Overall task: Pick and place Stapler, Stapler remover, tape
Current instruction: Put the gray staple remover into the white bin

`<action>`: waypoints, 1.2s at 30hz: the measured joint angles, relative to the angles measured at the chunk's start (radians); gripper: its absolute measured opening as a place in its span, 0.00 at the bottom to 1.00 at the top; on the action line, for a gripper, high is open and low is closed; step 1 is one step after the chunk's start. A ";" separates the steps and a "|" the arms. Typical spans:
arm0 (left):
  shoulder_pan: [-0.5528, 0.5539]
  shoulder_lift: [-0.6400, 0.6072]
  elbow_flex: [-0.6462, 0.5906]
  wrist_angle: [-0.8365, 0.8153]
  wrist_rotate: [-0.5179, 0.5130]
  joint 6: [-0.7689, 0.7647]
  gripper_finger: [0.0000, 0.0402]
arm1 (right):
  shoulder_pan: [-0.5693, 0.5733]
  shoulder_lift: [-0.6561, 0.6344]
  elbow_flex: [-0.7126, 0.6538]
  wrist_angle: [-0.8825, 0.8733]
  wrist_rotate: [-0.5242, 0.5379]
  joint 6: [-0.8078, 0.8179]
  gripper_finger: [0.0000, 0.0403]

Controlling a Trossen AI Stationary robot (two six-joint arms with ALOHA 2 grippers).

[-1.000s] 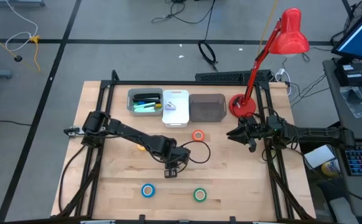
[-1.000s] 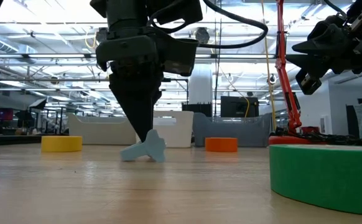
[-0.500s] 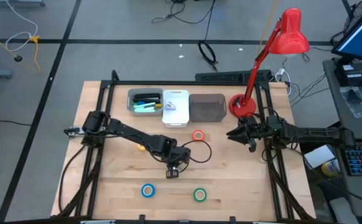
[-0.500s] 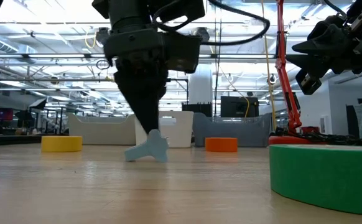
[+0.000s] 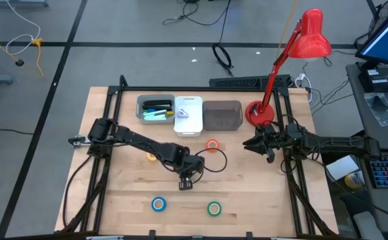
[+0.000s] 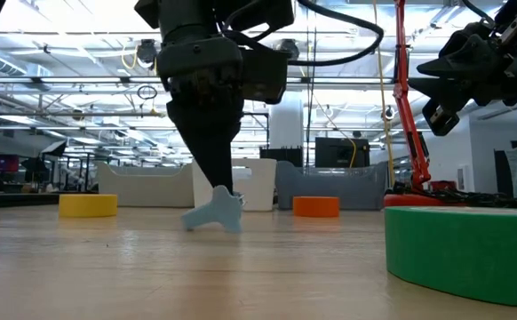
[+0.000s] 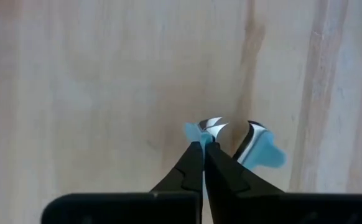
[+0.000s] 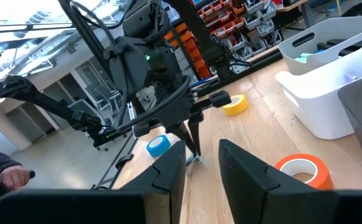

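Observation:
The light-blue stapler remover (image 6: 212,212) stands on its lower edges on the wooden table (image 5: 261,193), near the middle. My left gripper (image 7: 203,144) points steeply down at it and is shut on it. The tape shows as separate rolls: orange (image 5: 212,145), blue (image 5: 158,204), green (image 5: 214,209), and yellow (image 5: 151,157) half hidden under the left arm. My right gripper (image 8: 203,163) hovers open and level at the table's right edge, holding nothing. The stapler is in the white bin. My left gripper pinches the stapler remover's upper blue wing (image 7: 195,132), beside its silvery claw, between its two fingertips. The fingers (image 6: 207,151) come from above, slanting down. The remover stays on the table, its other wing (image 7: 265,151) sticking out to one side.
Three bins stand along the far edge: a grey one with pens (image 5: 155,108), a white one (image 5: 188,115) and a dark grey one (image 5: 221,115). A red desk lamp (image 5: 261,112) stands at the far right. A black cable (image 5: 217,163) loops beside the left gripper.
My left gripper has shut on the stapler remover's upper wing while staying low over the table. The remover has slid a little along the table with the fingertips and stays down.

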 joint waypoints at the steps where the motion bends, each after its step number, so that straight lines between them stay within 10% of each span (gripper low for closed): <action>1: 0.005 -0.005 0.000 -0.002 -0.001 0.000 0.01 | 0.000 0.000 0.000 0.000 0.001 0.000 0.23; 36: 0.375 -0.311 0.001 0.198 -0.184 0.033 0.01 | 0.000 0.001 0.000 0.065 0.072 0.188 0.22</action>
